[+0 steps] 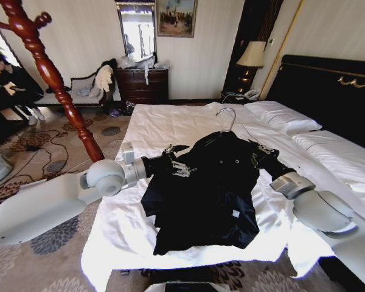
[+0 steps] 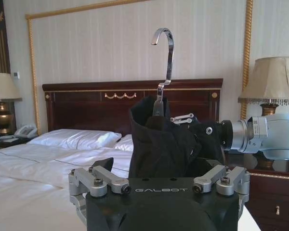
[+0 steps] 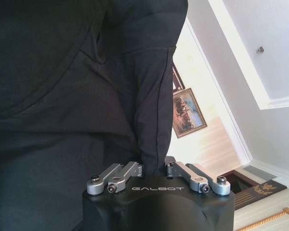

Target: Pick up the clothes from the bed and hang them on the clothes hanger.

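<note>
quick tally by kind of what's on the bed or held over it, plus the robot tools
black jacket: 1
hanger: 1
white pillows: 2
tools: 2, left tool and right tool
total: 6

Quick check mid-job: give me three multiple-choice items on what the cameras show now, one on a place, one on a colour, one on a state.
1. Where is the black jacket?
A. held up over the bed by the right gripper
B. on the coat stand
C. on the carpet

2. What colour is the hanger hook?
A. gold
B. silver
C. red

3. How is the right gripper?
A. open, away from the cloth
B. shut on a pillow
C. shut on jacket fabric

Answers: 1 A, the right gripper holds a side. 2 B, it is shiny metal. 3 C, a fold sits pinched between its fingers.
</note>
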Available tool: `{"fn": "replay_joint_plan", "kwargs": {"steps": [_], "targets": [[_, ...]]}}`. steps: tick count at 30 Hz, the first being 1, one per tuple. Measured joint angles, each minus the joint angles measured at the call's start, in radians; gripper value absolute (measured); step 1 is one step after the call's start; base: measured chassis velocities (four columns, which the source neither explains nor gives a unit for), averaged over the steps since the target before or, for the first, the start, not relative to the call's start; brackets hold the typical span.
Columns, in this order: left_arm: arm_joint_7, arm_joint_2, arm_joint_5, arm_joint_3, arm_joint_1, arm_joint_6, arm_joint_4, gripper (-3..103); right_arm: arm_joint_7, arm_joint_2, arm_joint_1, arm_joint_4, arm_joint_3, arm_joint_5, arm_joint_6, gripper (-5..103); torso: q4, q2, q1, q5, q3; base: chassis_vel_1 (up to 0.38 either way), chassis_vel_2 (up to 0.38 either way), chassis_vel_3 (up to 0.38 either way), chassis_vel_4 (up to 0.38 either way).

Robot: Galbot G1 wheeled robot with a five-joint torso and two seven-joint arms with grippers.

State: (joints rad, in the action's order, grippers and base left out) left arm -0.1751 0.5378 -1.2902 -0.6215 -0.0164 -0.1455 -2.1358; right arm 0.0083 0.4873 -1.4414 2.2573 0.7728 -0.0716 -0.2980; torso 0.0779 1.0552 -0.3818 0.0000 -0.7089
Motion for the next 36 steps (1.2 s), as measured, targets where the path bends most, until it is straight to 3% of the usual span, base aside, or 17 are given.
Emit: {"fn": "replay_joint_plan", "kwargs": {"steps": [10,12,14,17,20,23,36], "targets": [[0.015,0.073,-0.006,-0.106,0.1,-0.001,0.042,73,0.0,0.0,-0.008,0.007,0.011,-0.003,0.004,16,0.0001,0.0,0.0,0.0,0.0,0.0,0.0,0.0,0.0],[0.016,0.084,-0.007,-0.122,0.112,-0.001,0.056,57,-0.001,-0.003,-0.015,0.008,0.021,-0.004,0.009,16,0.0001,0.0,0.0,0.0,0.0,0.0,0.0,0.0,0.0],[0.016,0.086,-0.008,-0.124,0.112,-0.001,0.058,57,-0.001,-0.003,-0.017,0.008,0.025,-0.004,0.011,16,0.0001,0.0,0.0,0.0,0.0,0.0,0.0,0.0,0.0],[0.016,0.086,-0.01,-0.129,0.112,-0.001,0.059,40,-0.001,-0.004,-0.023,0.009,0.029,-0.007,0.017,16,0.0,0.0,0.0,0.0,0.0,0.0,0.0,0.0,0.0],[0.016,0.085,-0.013,-0.13,0.112,-0.001,0.059,34,-0.001,-0.004,-0.023,0.01,0.029,-0.008,0.018,16,0.0,0.0,0.0,-0.0001,0.0,0.0,0.0,0.0,0.0],[0.015,0.081,-0.024,-0.132,0.109,-0.001,0.054,19,0.0,-0.001,-0.015,0.012,0.022,-0.007,0.019,17,0.0,0.0,0.0,0.0,0.0,0.0,0.0,0.0,0.0],[0.017,0.07,-0.044,-0.129,0.099,-0.005,0.036,18,0.006,0.004,-0.013,0.018,0.021,-0.009,0.029,17,0.0,0.0,0.0,-0.0001,0.0,0.0,0.0,0.0,0.0]]}}
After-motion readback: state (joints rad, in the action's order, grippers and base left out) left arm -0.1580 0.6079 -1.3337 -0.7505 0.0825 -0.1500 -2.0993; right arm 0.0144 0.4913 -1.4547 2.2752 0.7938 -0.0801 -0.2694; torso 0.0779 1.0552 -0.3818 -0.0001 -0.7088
